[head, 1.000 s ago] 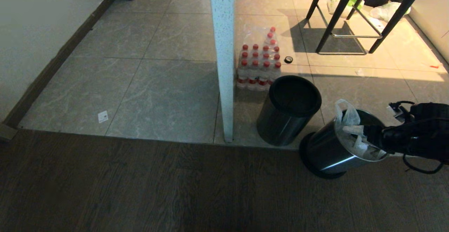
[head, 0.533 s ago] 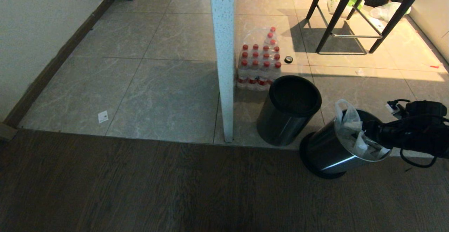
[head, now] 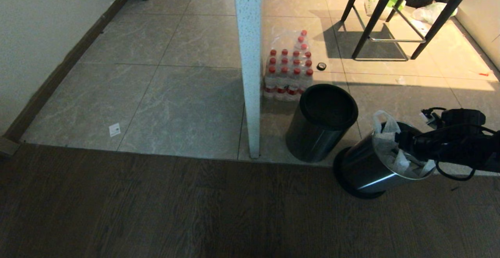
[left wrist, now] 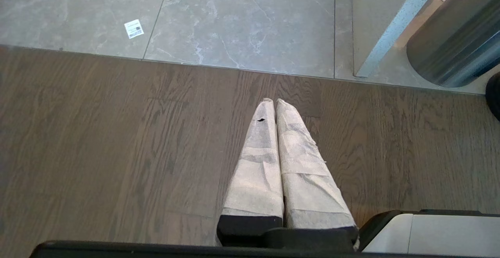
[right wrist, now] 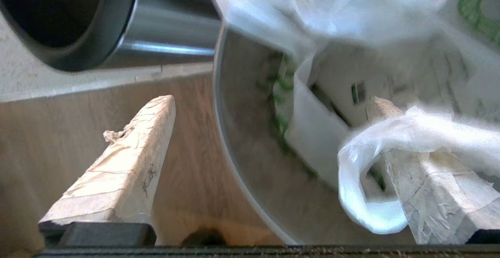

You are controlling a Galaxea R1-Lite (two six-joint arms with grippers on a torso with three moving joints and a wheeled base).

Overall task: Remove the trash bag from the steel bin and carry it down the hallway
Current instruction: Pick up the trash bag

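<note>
Bins (head: 321, 123): two; trash bag (head: 386, 145): one.

Head camera overlooks floor; wrist cameras sit low, sharing steel bin (head: 367, 170).

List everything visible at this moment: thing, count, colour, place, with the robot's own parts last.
steel bin: 1, shiny steel, upright at the wood floor's edge, right.
trash bag: 1, translucent white, in the steel bin.
second bin: 1, dark, upright beside the pillar.
pillar: 1, white, centre.
water bottle pack: 1, red caps, behind the second bin.
stool: 1, black legs, far right.
right gripper: open, at the steel bin's mouth.
left gripper: shut, above wood floor.
</note>
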